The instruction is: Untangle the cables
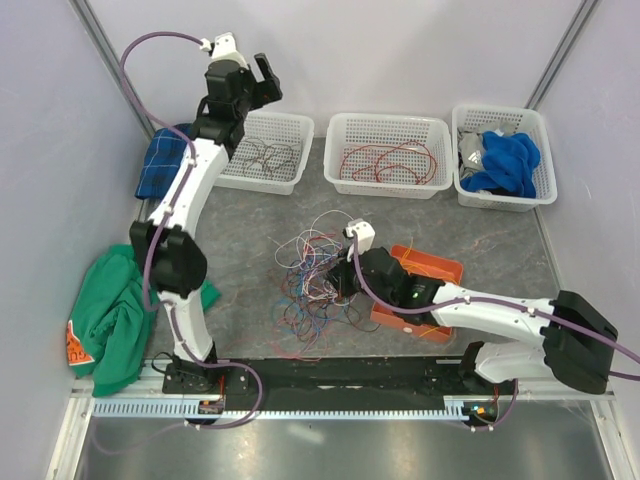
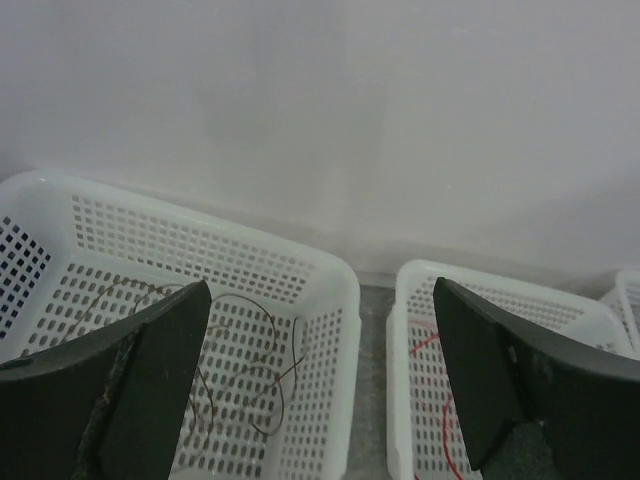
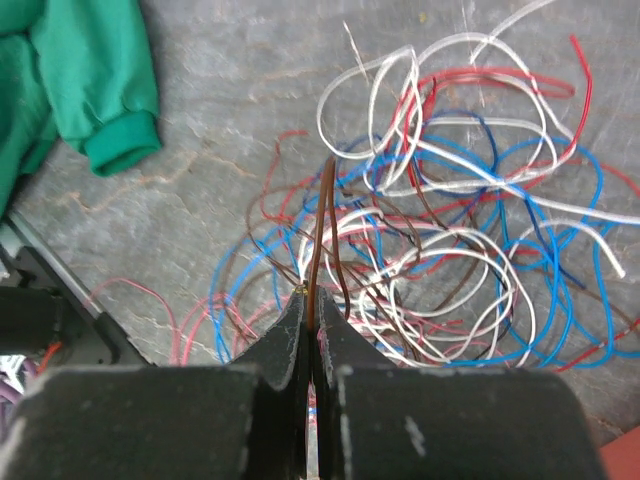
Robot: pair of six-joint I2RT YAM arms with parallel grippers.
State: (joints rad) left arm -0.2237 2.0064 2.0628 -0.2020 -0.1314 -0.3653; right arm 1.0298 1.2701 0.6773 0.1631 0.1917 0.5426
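Observation:
A tangle of cables [image 1: 312, 275] in red, blue, white and dark brown lies in the middle of the table, and fills the right wrist view [image 3: 450, 250]. My right gripper [image 3: 313, 300] is shut on a dark brown cable [image 3: 318, 230] that loops up out of the tangle; in the top view it [image 1: 345, 275] sits at the tangle's right edge. My left gripper [image 1: 262, 82] is open and empty, held high over the left white basket [image 1: 262, 150], whose brown cables [image 2: 240, 370] show between its fingers. Red cables [image 1: 390, 160] lie in the middle basket.
A right white basket [image 1: 503, 155] holds blue and grey cloth. An orange tray [image 1: 425, 290] lies under the right arm. A green cloth [image 1: 115, 310] lies at the left edge and a blue cloth [image 1: 165, 160] behind it. Grey walls enclose the table.

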